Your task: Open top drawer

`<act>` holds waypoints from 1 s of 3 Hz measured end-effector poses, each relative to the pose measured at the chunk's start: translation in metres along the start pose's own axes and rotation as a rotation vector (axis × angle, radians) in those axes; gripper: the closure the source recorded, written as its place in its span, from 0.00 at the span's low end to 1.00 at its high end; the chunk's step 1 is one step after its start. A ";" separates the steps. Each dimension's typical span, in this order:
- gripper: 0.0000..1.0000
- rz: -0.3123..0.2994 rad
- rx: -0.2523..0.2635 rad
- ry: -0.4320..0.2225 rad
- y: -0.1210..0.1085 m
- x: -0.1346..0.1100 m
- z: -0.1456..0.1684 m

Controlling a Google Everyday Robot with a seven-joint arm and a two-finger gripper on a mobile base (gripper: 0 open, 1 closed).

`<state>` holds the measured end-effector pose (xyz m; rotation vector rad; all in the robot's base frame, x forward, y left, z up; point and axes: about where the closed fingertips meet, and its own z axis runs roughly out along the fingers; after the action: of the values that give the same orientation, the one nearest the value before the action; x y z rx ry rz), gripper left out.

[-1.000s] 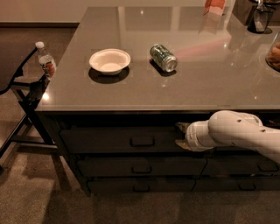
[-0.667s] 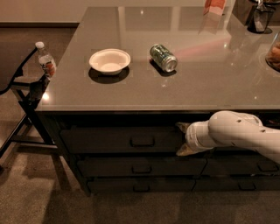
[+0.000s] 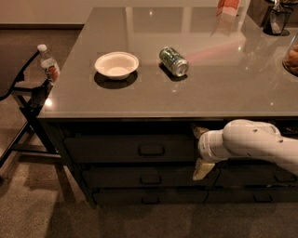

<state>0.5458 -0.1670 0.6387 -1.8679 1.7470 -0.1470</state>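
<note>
Wider than a moment ago: gripper (image 3: 196,151) with its lower finger (image 3: 203,169) dropped further down the drawer fronts, white arm (image 3: 256,142) otherwise parked in the same spot. Over to the far left: dark folding stand (image 3: 22,95) beside the desk (image 3: 233,88), water bottle (image 3: 48,65) with a white cap standing on it. Onto the desk top now: white bowl (image 3: 117,64) near the left end, then, to its right and apart from it, green can (image 3: 173,61) lying on its side. Down to the front, under the desk edge: top drawer (image 3: 107,148), dark grey, seemingly shut, small black loop handle (image 3: 151,149) at its centre, untouched. Two shallower drawer fronts (image 3: 116,176) stacked below it. Right of that handle, off the drawer's right end: gripper spread wide open, one tan finger up under the desk edge, the other down over the next front, gripping nothing that shows. Behind it, arm reaching in from the right edge. Back up on the desk, far right corner: dark cup (image 3: 274,21), with an orange item (image 3: 228,6) at the top edge.
</note>
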 end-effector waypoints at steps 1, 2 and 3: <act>0.00 -0.018 0.010 -0.004 0.020 0.003 -0.012; 0.00 -0.040 0.008 -0.019 0.065 0.009 -0.034; 0.00 -0.034 0.047 -0.012 0.104 0.029 -0.075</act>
<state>0.4243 -0.2169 0.6429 -1.8615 1.6898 -0.1877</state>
